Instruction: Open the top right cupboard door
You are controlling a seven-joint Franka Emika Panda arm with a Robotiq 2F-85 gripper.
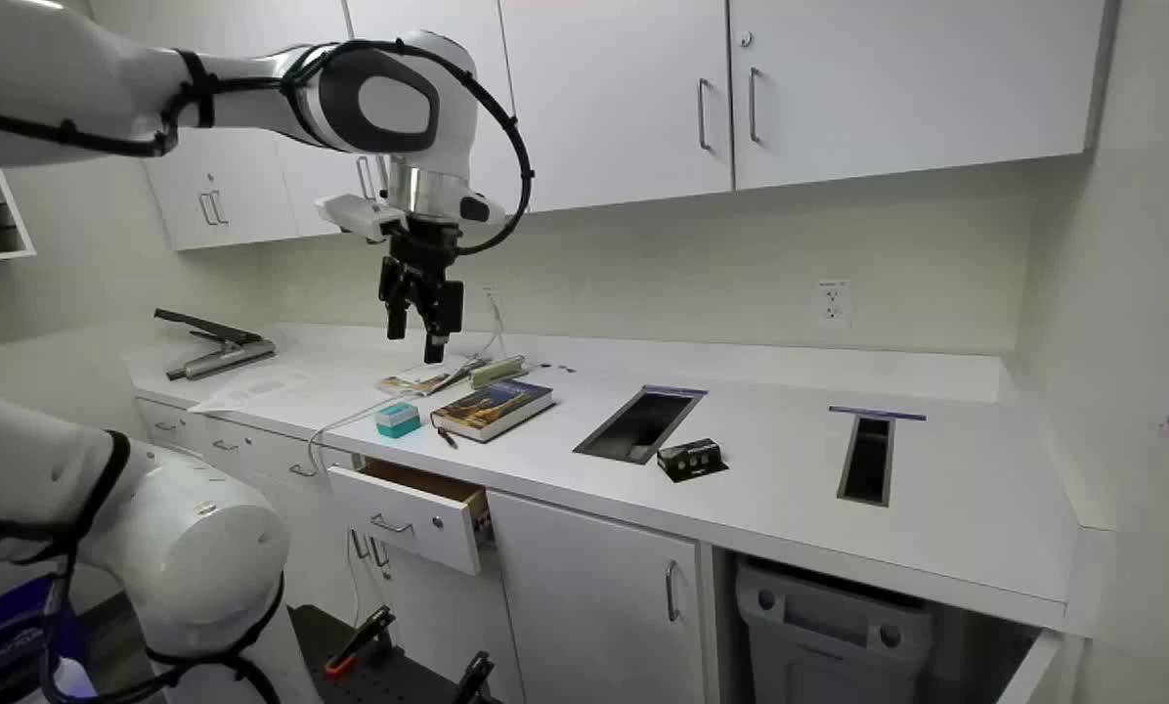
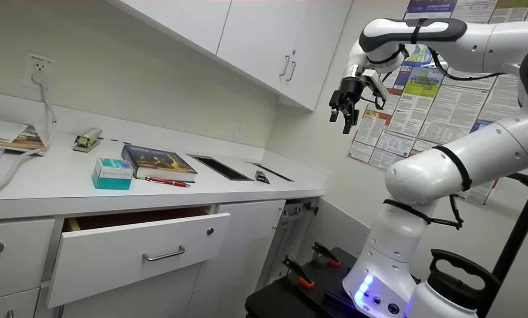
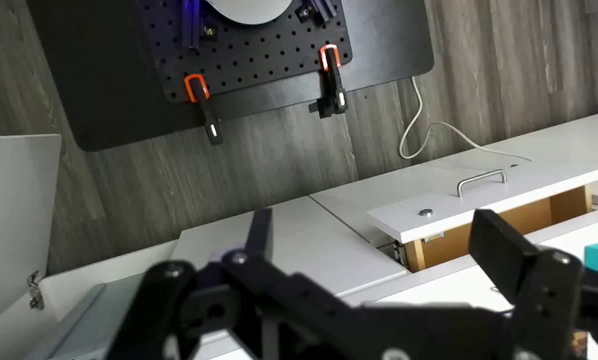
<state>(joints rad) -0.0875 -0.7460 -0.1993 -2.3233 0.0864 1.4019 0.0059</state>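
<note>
The top right cupboard door is a wide flat white door and is shut in both exterior views; it also shows in an exterior view. Its short silver bar handle stands near its left edge; it also shows in an exterior view. My black gripper points down, open and empty, lower than the handle and well left of it in that view; it also shows in an exterior view. In the wrist view its fingers are wide apart with nothing between them. The door is out of the wrist view.
A narrower white upper door adjoins on the left. Below, a drawer stands pulled out. The counter holds a book, a teal box and a black box. A grey bin sits in an open base cabinet.
</note>
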